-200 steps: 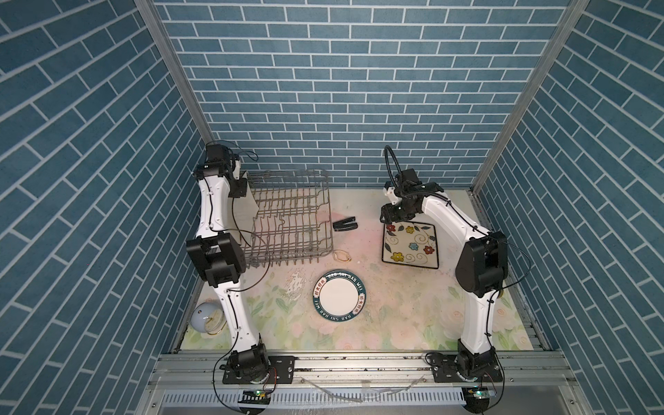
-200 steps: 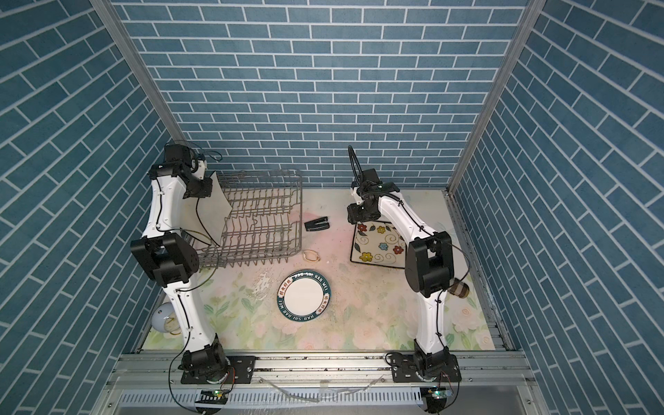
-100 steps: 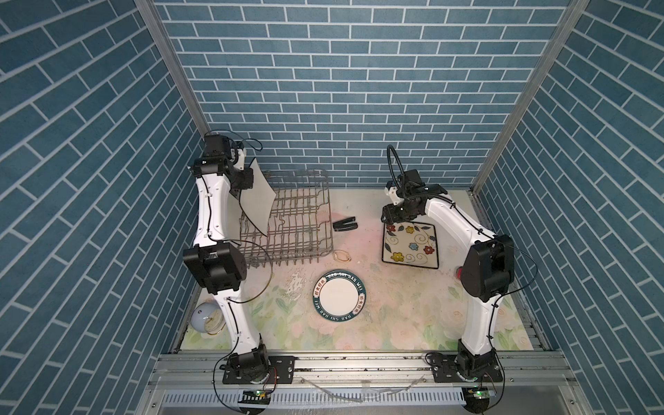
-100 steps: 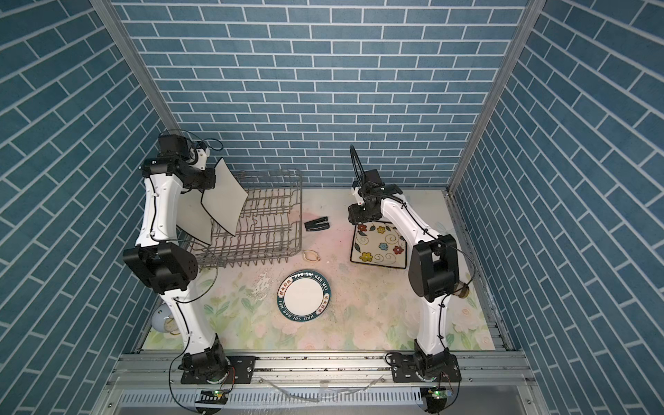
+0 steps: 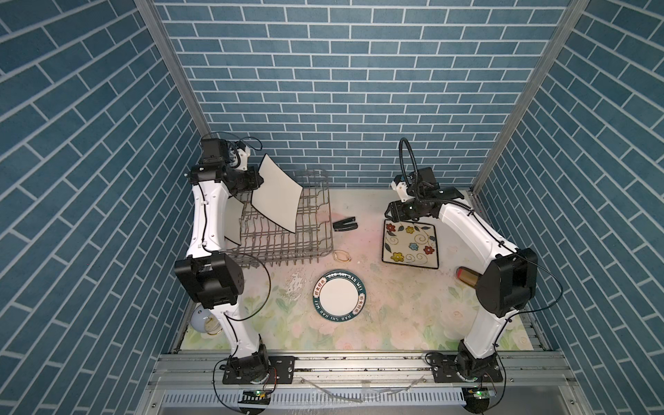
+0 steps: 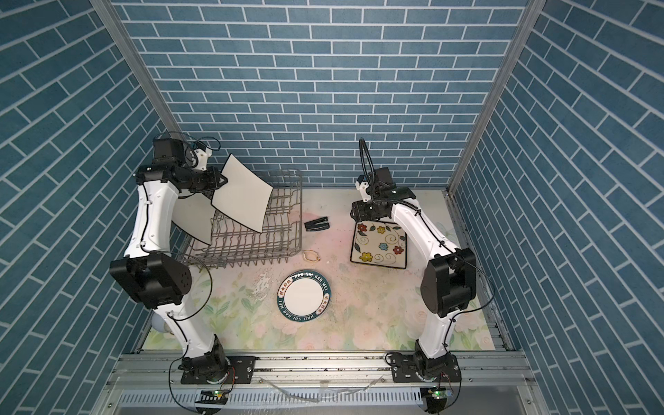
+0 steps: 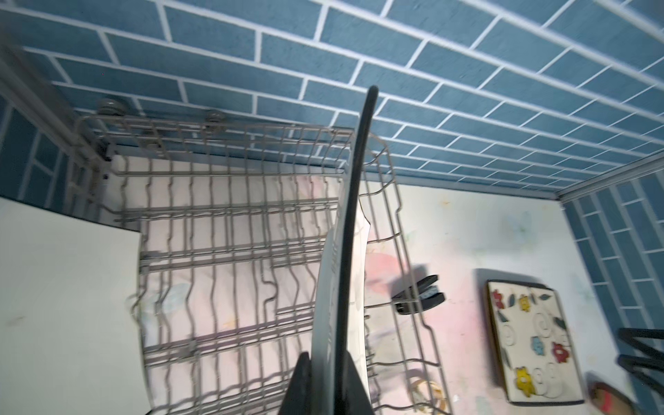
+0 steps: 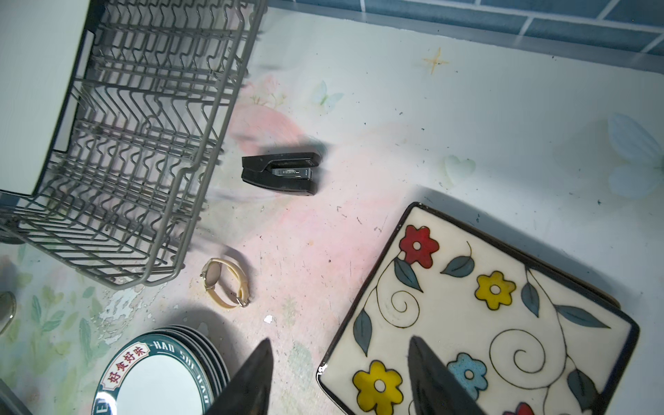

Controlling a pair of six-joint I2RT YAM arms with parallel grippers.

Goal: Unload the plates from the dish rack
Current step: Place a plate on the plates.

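Right wrist view: the round plate [image 8: 154,381] reads "HAO SHI" on its teal rim, with more rims stacked beneath, perhaps four; in a top view the round plate [image 5: 339,300] passes for a single one, reading "HAO SHI HAO WEI". My right gripper [image 8: 340,343] hangs empty, jaws half apart, by the flowered plate [image 8: 467,316] lying flat. My left gripper [image 7: 328,386] pinches a black-edged cream plate [image 5: 276,196] by its edge: a second ago low in the dish rack [image 5: 325,219], now tilted above it. A second cream plate [image 5: 233,222] stands at the rack's left end
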